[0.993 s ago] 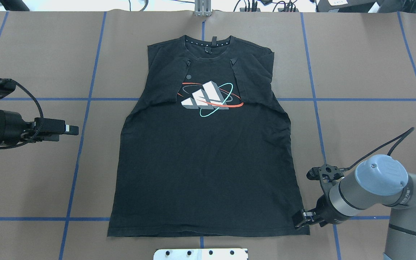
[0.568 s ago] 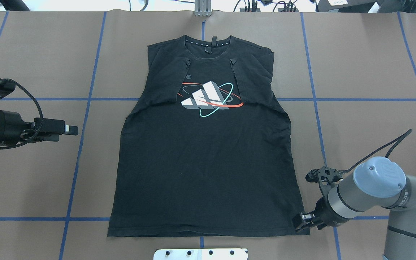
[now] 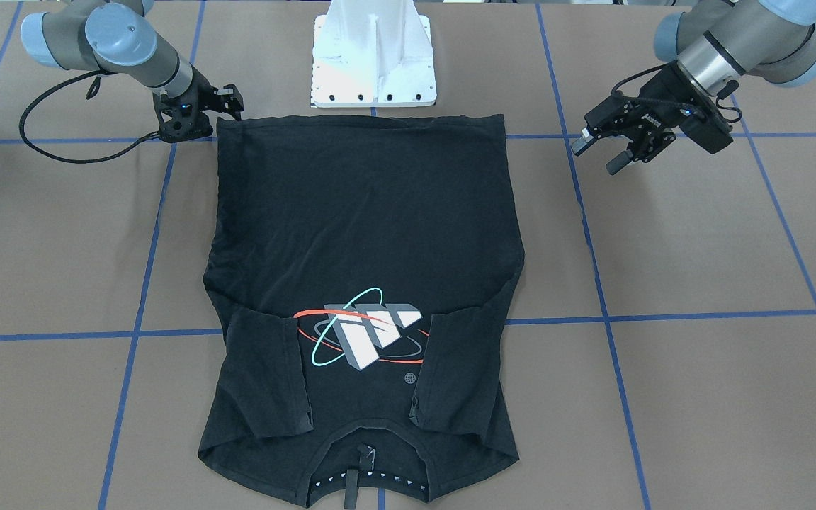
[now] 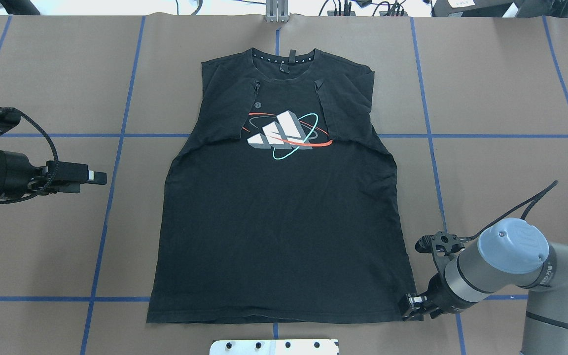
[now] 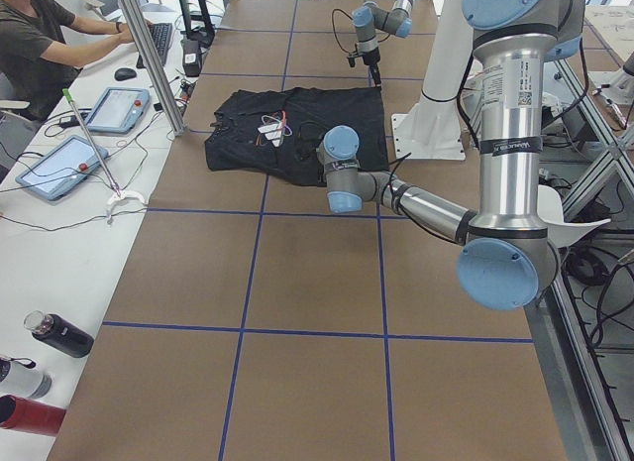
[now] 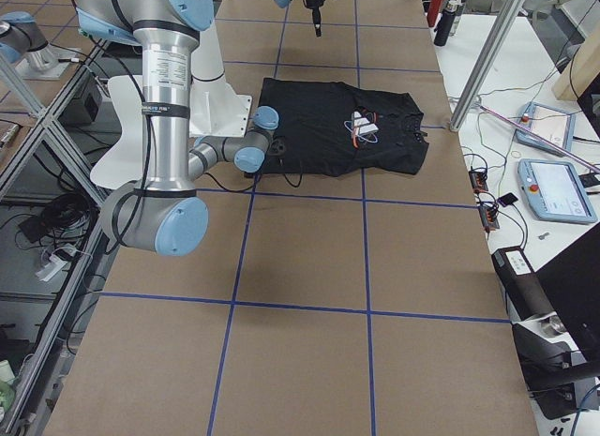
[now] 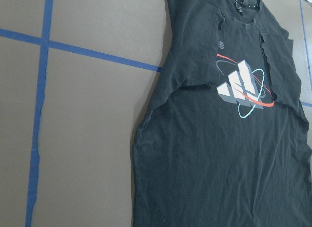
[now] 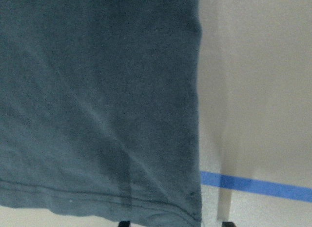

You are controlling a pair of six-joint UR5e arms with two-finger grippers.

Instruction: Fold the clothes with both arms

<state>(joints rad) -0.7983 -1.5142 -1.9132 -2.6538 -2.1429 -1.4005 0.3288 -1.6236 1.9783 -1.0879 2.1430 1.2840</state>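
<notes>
The black T-shirt [image 4: 279, 222] lies flat, print side up, both sleeves folded in over the chest beside the orbit logo [image 4: 284, 134]. My right gripper [image 4: 408, 305] is down at the shirt's near right hem corner. In the right wrist view its fingertips [image 8: 124, 223] stand apart, one over the fabric [image 8: 97, 90], the other over bare table: open. My left gripper [image 4: 91, 176] hovers well left of the shirt, open and empty, as the front view shows [image 3: 598, 154]. The left wrist view shows the shirt [image 7: 229, 154] from the side.
The brown table is crossed by blue tape lines [image 4: 116, 135]. The white pedestal base [image 3: 372, 64] stands just behind the hem. A person [image 5: 40, 45] sits at a side desk with tablets; bottles [image 5: 59, 334] lie by the table's end.
My right arm has sunk and drawn slightly toward the near edge, its gripper staying at the hem corner. The left arm and the shirt have not moved.
</notes>
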